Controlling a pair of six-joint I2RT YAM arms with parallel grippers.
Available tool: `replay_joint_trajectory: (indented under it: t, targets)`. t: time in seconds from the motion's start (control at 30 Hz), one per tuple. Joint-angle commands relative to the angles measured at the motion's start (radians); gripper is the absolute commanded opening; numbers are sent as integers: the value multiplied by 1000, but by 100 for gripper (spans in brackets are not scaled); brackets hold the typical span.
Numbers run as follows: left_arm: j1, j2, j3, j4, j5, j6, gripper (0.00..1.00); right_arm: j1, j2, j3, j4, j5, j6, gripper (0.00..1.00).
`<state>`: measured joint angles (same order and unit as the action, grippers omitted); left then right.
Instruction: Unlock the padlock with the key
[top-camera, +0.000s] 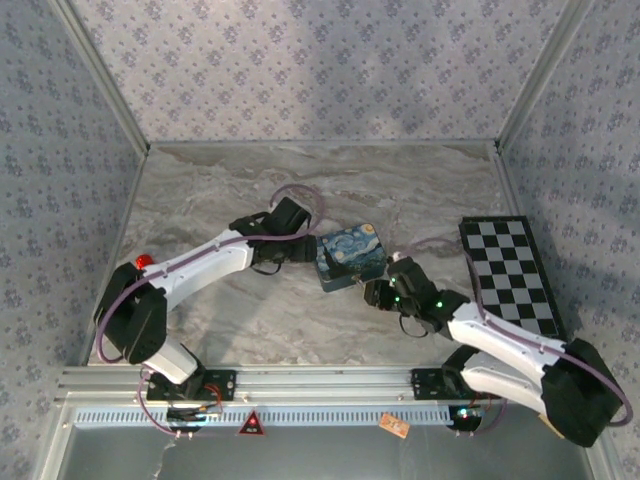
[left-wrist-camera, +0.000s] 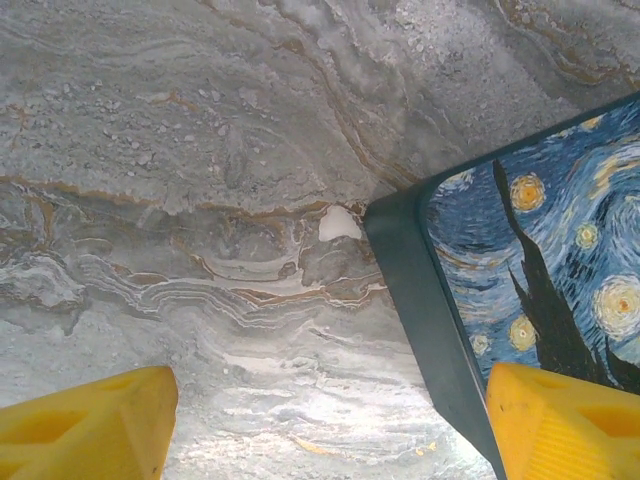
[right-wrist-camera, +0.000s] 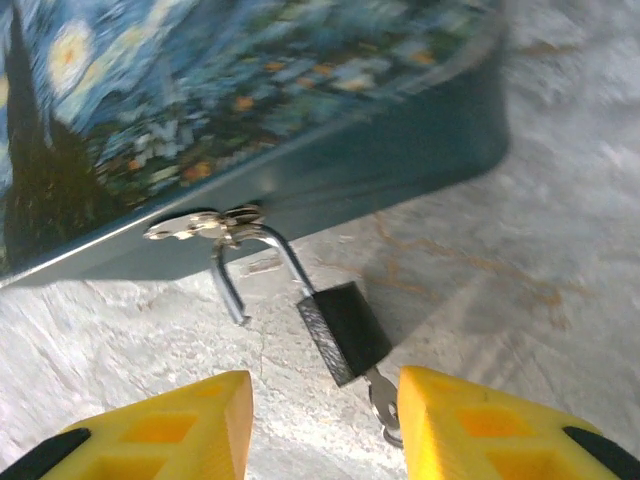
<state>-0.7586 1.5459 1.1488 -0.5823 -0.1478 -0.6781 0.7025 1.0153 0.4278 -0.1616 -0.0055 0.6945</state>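
One open padlock (right-wrist-camera: 342, 330) on one blue tin (right-wrist-camera: 300, 90); one key (right-wrist-camera: 381, 402) in it

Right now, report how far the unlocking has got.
Done: the padlock stands unlocked, shackle end free, hanging from the hasp of the Starry Night tin. In hand: nothing; the right gripper is open around the key, which sits in the keyhole. Left: seemingly only withdrawing.

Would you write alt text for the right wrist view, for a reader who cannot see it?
A small dark padlock, its shackle swung open and hooked through the latch of a blue starry-night tin, lies on a marble table with a key in its lower end. The yellow fingers of the right gripper stand open at the bottom edge, beside the key.
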Motion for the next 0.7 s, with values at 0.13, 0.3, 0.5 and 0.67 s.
replay_joint_trajectory:
  t: [0.13,0.3,0.5,0.67]
  targets:
    - [17,-44,-33,-9,-13,18,81,-16,168,94,-72,-22,-272,40]
    - [18,-43,-44,-6,-4,20,81,-32,227,79,14,-70,-276,37]
    - [24,-18,-39,1,6,6,82,-20,296,95,33,-28,-274,29]
    - [25,-18,-40,6,7,5,82,7,296,140,-56,87,-270,14]
